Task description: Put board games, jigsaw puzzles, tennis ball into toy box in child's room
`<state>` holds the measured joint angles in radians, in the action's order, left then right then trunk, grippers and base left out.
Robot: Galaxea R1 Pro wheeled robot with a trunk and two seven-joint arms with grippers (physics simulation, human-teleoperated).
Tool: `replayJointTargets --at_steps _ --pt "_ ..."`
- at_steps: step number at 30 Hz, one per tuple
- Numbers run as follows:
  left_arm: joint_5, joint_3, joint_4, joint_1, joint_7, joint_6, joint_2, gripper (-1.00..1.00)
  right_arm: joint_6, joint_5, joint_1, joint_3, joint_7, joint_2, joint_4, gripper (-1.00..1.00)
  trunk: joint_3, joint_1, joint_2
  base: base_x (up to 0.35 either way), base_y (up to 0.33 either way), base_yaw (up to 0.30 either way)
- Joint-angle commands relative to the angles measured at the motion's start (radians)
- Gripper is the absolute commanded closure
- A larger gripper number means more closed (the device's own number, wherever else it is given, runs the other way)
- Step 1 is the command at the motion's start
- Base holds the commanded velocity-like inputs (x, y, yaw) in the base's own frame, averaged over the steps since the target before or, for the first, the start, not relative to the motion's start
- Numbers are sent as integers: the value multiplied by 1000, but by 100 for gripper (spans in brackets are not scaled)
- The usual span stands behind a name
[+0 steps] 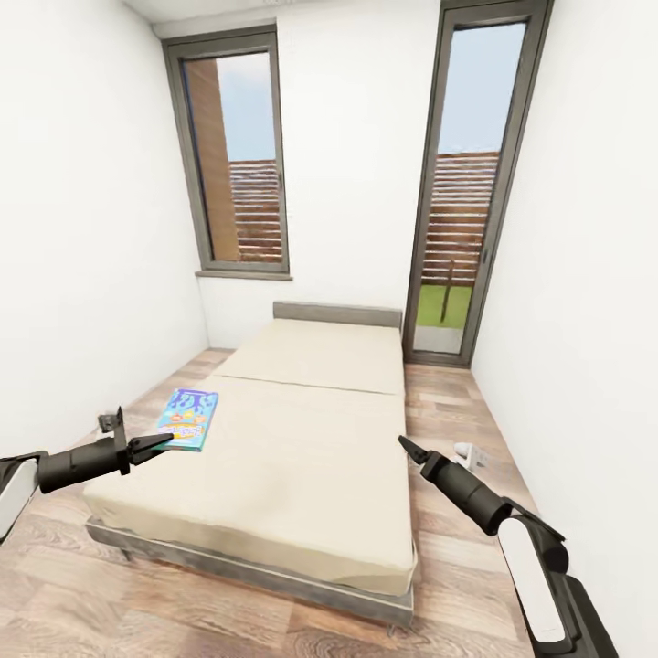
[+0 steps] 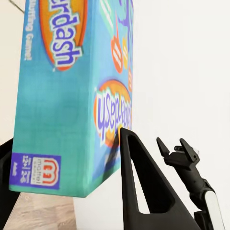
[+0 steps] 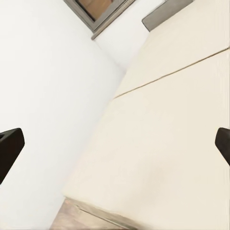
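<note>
A blue board game with orange lettering is held up above the left edge of the bed, over its nearer cream section. My left gripper holds the box's near end. In the left wrist view its black fingers stand on either side of the board game and press against it. My right gripper hangs open by the bed's right edge, nothing between its fingers; it also appears in the left wrist view. The right wrist view looks along the cream mattress with the right gripper spread wide.
The bed's grey headboard stands against the far white wall, between a tall window and a glass door. Wood-plank floor runs along both sides of the bed. A small white object lies on the floor at the right.
</note>
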<state>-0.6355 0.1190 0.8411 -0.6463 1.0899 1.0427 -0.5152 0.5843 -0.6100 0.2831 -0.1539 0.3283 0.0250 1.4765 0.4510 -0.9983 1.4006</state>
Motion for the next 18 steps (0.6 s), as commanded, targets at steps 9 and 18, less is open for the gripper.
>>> replayJointTargets --at_steps 9,18 --pt "0 -1 -1 -1 4 4 0 100 9 -1 1 -1 3 1 1 -100 -33 35 -63 0 0 272" --pt "0 -1 -1 -1 4 4 1 100 9 0 1 -1 2 1 -2 -100 -65 69 -126 0 0 277"
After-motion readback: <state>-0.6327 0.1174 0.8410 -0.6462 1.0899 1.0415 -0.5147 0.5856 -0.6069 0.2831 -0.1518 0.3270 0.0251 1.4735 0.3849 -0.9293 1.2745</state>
